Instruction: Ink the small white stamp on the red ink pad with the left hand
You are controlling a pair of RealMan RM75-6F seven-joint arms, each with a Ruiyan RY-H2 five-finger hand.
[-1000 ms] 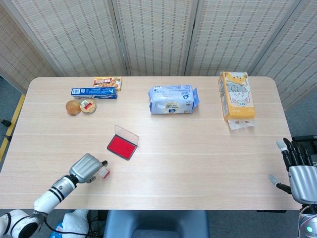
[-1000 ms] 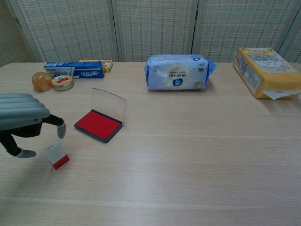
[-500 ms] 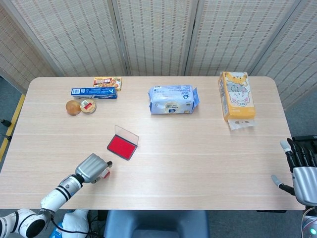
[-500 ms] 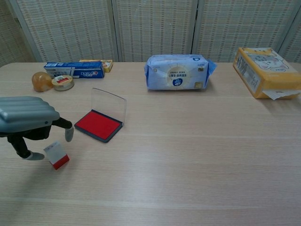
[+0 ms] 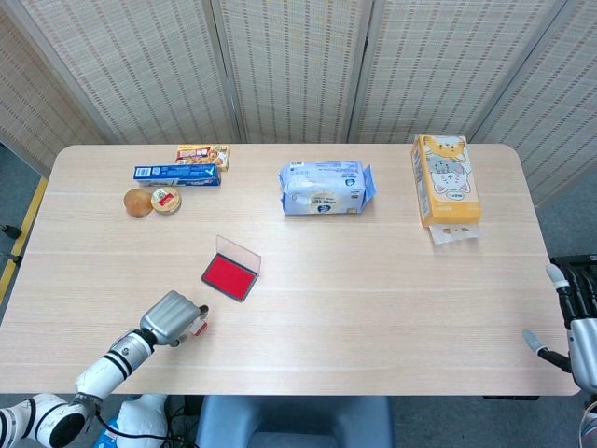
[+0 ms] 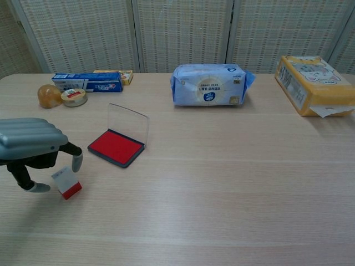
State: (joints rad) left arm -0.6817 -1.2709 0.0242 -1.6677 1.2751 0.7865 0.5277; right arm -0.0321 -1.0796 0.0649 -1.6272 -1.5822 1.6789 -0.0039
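Note:
The small white stamp [image 6: 66, 182] with a red base lies tilted on the table near the front left; the head view shows only a bit of the stamp [image 5: 198, 326] past my knuckles. My left hand [image 6: 30, 145] hovers over it, one finger [image 6: 76, 162] to its right and the thumb [image 6: 37, 188] to its left, both apart from it. In the head view the left hand [image 5: 173, 319] covers most of the stamp. The red ink pad [image 6: 116, 147] lies open, its clear lid upright, just beyond and to the right of the stamp. My right hand [image 5: 576, 322] is at the table's right edge, fingers spread, holding nothing.
At the back left are a blue toothpaste box [image 5: 176, 174], a small yellow box [image 5: 202, 156], a round tin [image 5: 166, 199] and a brown ball [image 5: 138, 202]. A blue wipes pack [image 5: 325, 187] sits at back centre, an orange tissue box [image 5: 445, 180] at back right.
My left hand came forward over the stamp, then eased back slightly, its fingers now closer around it. My right hand slid further off the table's right edge.

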